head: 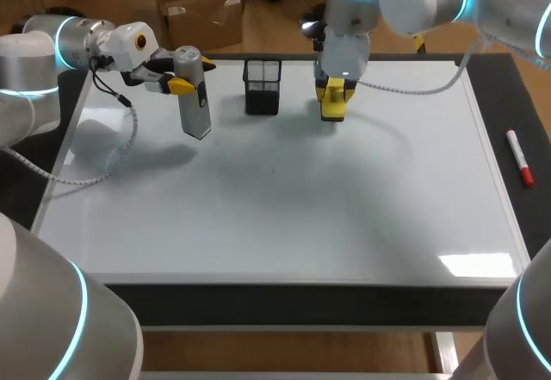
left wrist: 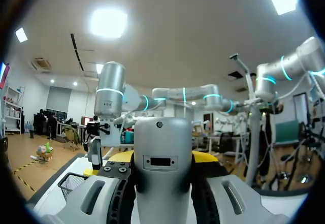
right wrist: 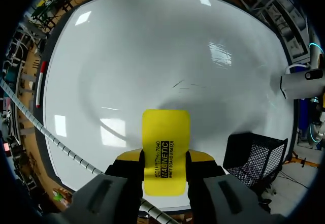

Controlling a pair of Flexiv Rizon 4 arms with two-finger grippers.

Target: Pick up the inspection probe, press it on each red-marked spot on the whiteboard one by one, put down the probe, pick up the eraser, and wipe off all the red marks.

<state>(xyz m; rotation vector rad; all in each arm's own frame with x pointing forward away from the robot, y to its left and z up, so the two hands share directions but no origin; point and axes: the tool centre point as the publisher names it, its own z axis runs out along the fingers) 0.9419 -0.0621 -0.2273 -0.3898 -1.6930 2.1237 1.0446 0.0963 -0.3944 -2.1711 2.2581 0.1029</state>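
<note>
Gripping the grey probe (head: 196, 113), the left tool (head: 194, 76) sits at the frame's upper left. The right tool (head: 334, 91) clamps the yellow eraser (head: 332, 109) at upper centre of the whiteboard (head: 275, 216), with a black mesh basket (head: 262, 87) between them.

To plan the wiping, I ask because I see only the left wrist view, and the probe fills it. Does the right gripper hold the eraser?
Observer: Yes, the right gripper is shut on the yellow eraser.
Operator: Are there red marks on the whiteboard?
Observer: None shows on the whiteboard in the head view; the right wrist view shows only faint dark strokes.
Operator: Where is the marker pen?
Observer: The red-capped marker lies on the dark strip beside the board's right edge.
</note>
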